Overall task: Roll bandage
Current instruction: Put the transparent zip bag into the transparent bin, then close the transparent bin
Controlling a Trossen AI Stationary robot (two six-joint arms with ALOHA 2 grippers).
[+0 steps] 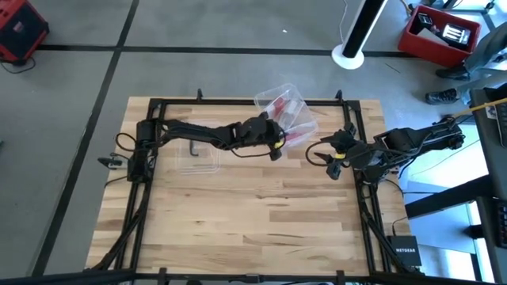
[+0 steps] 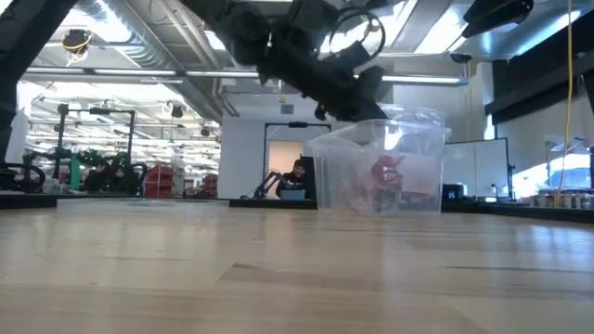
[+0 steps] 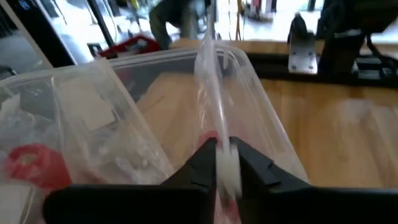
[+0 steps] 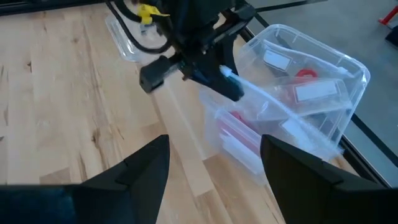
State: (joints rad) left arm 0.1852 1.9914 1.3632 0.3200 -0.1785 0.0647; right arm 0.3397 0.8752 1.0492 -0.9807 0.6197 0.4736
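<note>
A clear plastic box (image 1: pixel 287 111) stands at the table's far edge, right of the middle. Pink-red material (image 4: pixel 233 127), the bandage as far as I can tell, lies inside it among clear packets, and shows through the wall in the low view (image 2: pixel 385 172). My left gripper (image 3: pixel 227 165) reaches level to the box's near-left side and is shut on a thin clear plastic packet. My right gripper (image 4: pixel 214 168) stands open at the table's right side (image 1: pixel 326 152), above the wood and holding nothing. My left gripper pinches the thin clear packet at its edge (image 3: pixel 222 149) between its two fingers, one on each face of the packet. The fingers come nearly level from the table's left, tipped slightly down. The box's bottom (image 2: pixel 380 210) sits on the table.
A clear plastic lid (image 1: pixel 198 156) lies flat on the table under the left arm. The black frame rail (image 1: pixel 238 101) runs along the far edge behind the box. Bare wood (image 1: pixel 253 222) fills the near half of the table.
</note>
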